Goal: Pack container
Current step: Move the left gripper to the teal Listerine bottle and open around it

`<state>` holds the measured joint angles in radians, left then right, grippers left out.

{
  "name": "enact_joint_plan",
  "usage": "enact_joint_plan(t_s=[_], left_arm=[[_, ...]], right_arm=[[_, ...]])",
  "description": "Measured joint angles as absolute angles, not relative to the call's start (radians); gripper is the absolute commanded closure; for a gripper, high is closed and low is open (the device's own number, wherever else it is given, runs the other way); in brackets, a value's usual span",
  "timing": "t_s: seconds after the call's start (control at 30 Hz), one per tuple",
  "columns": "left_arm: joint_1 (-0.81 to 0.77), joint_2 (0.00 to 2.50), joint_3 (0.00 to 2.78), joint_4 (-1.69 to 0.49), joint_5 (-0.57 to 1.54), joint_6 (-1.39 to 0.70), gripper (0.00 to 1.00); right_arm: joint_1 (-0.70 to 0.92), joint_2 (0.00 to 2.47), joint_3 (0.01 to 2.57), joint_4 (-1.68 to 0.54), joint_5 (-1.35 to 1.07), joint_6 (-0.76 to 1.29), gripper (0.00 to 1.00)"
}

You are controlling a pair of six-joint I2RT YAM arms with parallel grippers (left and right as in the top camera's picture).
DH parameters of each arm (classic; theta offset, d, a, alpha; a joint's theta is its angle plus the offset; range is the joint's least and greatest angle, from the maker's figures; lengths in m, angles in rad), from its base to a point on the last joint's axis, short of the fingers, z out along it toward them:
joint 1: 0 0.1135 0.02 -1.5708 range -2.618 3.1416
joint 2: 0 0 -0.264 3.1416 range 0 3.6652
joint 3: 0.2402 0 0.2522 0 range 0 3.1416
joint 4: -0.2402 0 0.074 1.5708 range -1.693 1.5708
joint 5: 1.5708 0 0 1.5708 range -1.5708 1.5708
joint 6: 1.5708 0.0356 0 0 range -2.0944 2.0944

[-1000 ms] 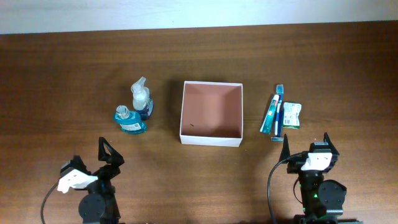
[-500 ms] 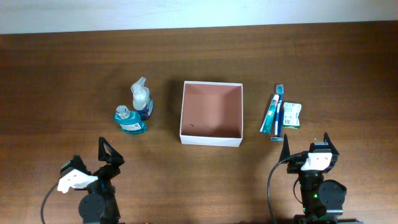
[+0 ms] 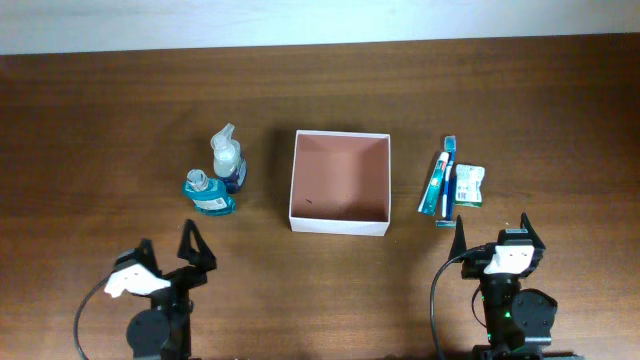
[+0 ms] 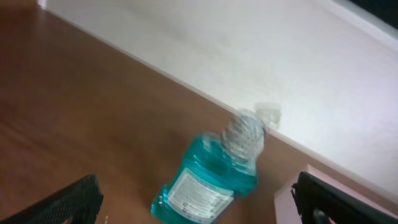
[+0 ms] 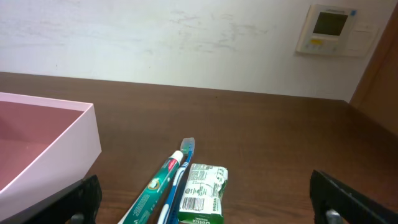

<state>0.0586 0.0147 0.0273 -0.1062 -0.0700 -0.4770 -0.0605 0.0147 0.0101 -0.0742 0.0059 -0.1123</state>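
Both jaws wide, holding nothing; container (image 3: 339, 226) unpacked.
From left gripper (image 3: 166, 243), mouthwash bottle (image 3: 208, 192) sat at 1 o'clock; from right gripper (image 3: 491, 224), toothpaste (image 3: 436, 185) at 11, long axis near 12–6. The container lay between them, 2 o'clock from left, 10 from right, right slightly nearer.

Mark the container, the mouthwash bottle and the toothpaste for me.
container (image 3: 339, 226), overhead view, near white wall.
mouthwash bottle (image 3: 211, 200), overhead view, teal body.
toothpaste (image 3: 432, 190), overhead view, middle of tube.
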Motion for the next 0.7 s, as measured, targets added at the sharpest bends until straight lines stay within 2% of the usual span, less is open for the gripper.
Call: enact_joint_plan(t_s=[0.13,0.3,0.43,0.7], left_arm=[[0.059,0.027,0.133,-0.271,-0.021,-0.398,0.01],[0.059,0.156,0.379,-0.37,0.0,-0.305,0.01],[0.059,0.385,0.645,-0.517,0.016,-0.245,0.01],[0.059,0.986,1.199,-1.018,0.117,-0.171,0.01]], right_arm=[[-0.06,0.015,0.01,-0.074,0.006,-0.113,0.02],[-0.06,0.015,0.01,-0.074,0.006,-0.113,0.02],[-0.06,0.015,0.01,-0.073,0.006,-0.112,0.02],[-0.06,0.015,0.01,-0.074,0.005,-0.112,0.02]])
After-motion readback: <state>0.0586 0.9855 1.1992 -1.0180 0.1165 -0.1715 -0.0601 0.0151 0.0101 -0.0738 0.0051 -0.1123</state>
